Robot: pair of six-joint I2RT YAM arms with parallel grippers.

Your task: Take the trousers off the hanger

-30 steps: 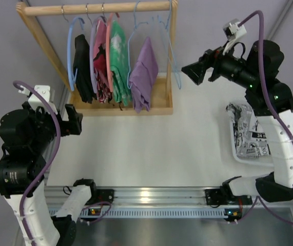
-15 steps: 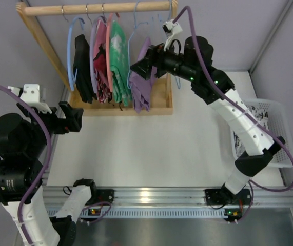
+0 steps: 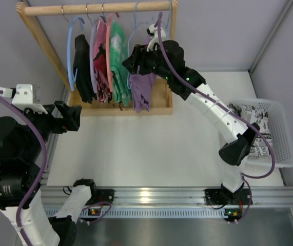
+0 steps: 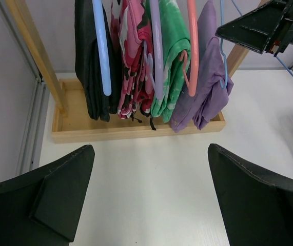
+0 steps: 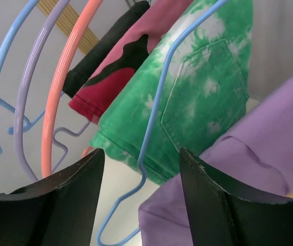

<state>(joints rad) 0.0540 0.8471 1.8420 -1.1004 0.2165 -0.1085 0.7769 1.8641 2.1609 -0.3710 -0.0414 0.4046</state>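
Observation:
The lilac trousers (image 3: 143, 89) hang folded over the thin light-blue wire hanger (image 3: 134, 31) at the right end of the wooden rack. My right gripper (image 3: 135, 57) is up against the trousers' top. In the right wrist view its jaws stand apart. The hanger's wire (image 5: 154, 118) and the trousers' edge (image 5: 249, 169) lie between the fingers (image 5: 64, 205), and neither is pinched. My left gripper (image 3: 73, 117) hovers open over bare table left of the rack. From the left wrist view the trousers (image 4: 208, 77) show beyond the gripper (image 4: 150, 148).
On the rack's rod (image 3: 95, 7) hang a black garment (image 3: 83, 69) on a thick blue hanger, a pink-red one, and a green printed one (image 3: 119, 61) on a pink hanger. The rack's wooden base (image 3: 162, 102) lies beneath. A white basket (image 3: 285, 128) holding printed cloth stands at the right.
My right arm has swung left from the table's right side to the rack, and its jaws have narrowed around the hanger wire. The left arm has shifted slightly, still open.

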